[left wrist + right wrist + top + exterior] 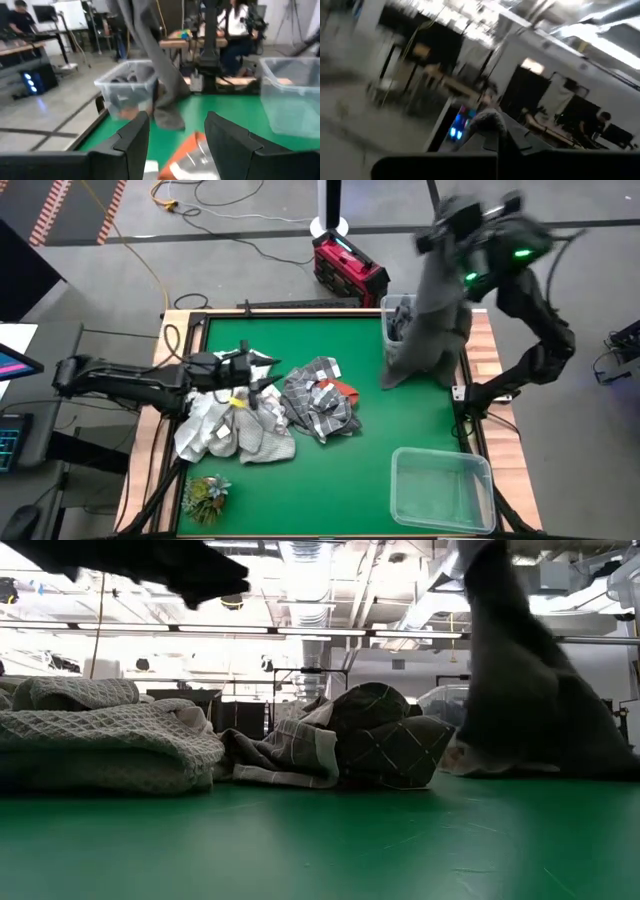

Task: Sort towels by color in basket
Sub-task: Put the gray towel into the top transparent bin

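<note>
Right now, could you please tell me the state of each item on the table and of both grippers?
Dark grey towel: hanging from the right gripper, lower end on the table.
Far bin: holds dark cloth.
Near bin: looks empty.
Towel pile: heaped, unsorted.
Left gripper: open, over the pile.

grey towel hanging; towel heap crumpled
</note>
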Robot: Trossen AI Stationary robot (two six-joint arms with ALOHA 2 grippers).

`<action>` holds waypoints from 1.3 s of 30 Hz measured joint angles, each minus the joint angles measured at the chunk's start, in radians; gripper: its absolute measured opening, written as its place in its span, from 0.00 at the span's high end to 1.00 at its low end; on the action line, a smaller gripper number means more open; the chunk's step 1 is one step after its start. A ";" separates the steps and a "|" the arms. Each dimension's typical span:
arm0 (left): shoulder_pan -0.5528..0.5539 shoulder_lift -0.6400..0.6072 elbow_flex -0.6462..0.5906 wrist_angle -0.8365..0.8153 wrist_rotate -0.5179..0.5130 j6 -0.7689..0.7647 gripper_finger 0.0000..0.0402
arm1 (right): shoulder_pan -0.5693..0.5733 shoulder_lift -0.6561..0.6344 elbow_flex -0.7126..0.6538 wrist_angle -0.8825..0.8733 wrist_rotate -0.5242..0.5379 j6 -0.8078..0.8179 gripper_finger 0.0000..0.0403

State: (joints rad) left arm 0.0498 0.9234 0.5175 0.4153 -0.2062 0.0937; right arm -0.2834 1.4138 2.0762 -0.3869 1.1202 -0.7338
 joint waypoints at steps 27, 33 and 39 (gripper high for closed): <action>0.049 0.133 0.090 -0.099 0.185 0.014 0.55 | -0.207 0.072 -0.394 -1.179 -0.453 1.064 0.95; 0.049 0.030 0.090 -0.217 0.185 0.017 0.55 | -0.372 0.068 -0.579 -1.103 -0.581 1.049 0.94; 0.048 -0.046 0.090 -0.334 0.186 -0.001 0.55 | -0.491 0.071 -0.820 -0.827 -0.774 1.020 0.93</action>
State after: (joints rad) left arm 0.0982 0.8774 0.6075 0.0816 -0.0200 0.0923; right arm -0.7748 1.4853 1.2560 -1.2141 0.3461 0.2863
